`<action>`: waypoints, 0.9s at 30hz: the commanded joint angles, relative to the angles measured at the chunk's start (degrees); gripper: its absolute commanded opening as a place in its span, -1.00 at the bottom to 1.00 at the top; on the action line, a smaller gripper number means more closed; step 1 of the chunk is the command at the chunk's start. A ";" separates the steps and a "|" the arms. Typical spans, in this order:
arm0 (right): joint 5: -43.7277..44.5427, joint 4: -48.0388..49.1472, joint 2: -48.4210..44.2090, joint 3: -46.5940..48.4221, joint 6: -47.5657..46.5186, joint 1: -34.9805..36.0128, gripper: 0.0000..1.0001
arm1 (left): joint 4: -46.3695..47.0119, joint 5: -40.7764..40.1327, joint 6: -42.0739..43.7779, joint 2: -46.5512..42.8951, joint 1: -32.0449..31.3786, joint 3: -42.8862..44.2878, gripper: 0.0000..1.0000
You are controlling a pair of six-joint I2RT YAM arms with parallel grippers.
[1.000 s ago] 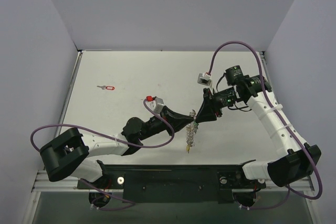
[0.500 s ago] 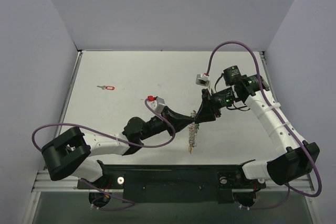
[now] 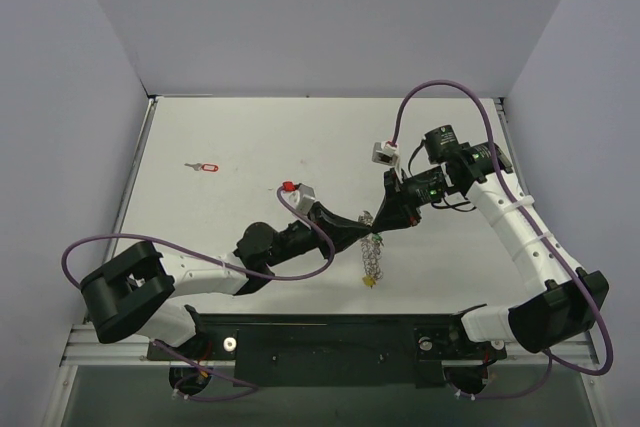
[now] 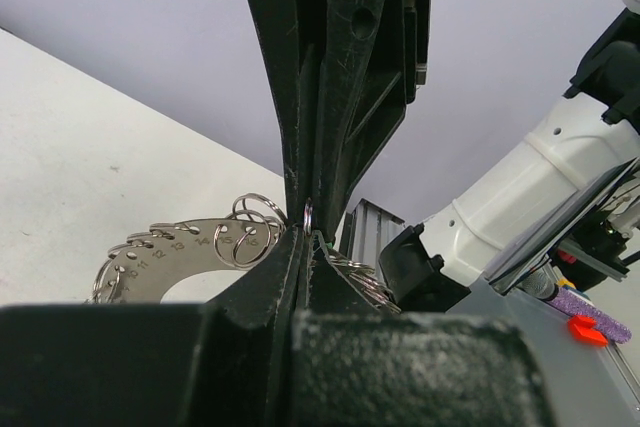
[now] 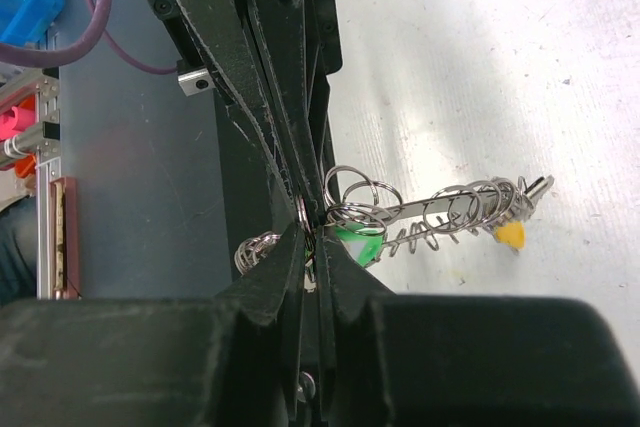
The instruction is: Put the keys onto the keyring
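Observation:
The keyring (image 3: 371,257), a flat silvery plate rimmed with small split rings, hangs above the table between both grippers, its yellow piece (image 3: 370,282) lowest. My left gripper (image 3: 363,231) is shut on one small ring at the keyring's (image 4: 180,262) edge. From the opposite side my right gripper (image 3: 379,226) meets it tip to tip, shut, with the green key (image 5: 358,243) pinched at its tips; the green head shows beside one finger. In the right wrist view the keyring (image 5: 450,209) stretches away to the yellow piece (image 5: 510,235). A red key (image 3: 205,166) lies alone at the table's far left.
The table (image 3: 250,137) is walled at the back and on both sides. Purple cables (image 3: 440,87) loop over the arms. A dark rail (image 3: 330,332) with both arm bases runs along the near edge.
My right gripper's jaws have closed from partly open to shut. The hanging keyring and its yellow piece have swung slightly right. The left gripper stays shut.

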 commanded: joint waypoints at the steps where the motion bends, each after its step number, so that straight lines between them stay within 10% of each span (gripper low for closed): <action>1: -1.06 -2.11 -2.19 0.44 -0.92 0.52 -1.00 | 22.30 -1.19 -1.88 -1.20 1.48 1.62 -1.00; 7: -1.06 -4.13 -2.99 -0.09 -3.90 0.60 -1.00 | 20.28 7.41 -8.12 -3.23 5.87 0.82 -0.50; 17: 1.39 -6.77 -2.90 0.08 -7.24 2.45 -1.00 | 13.00 19.09 -9.63 -6.92 9.48 1.87 -0.32; 27: 8.34 -15.38 -0.79 3.69 -14.98 5.08 -1.00 | -36.66 26.67 22.87 -16.06 6.06 13.82 -0.22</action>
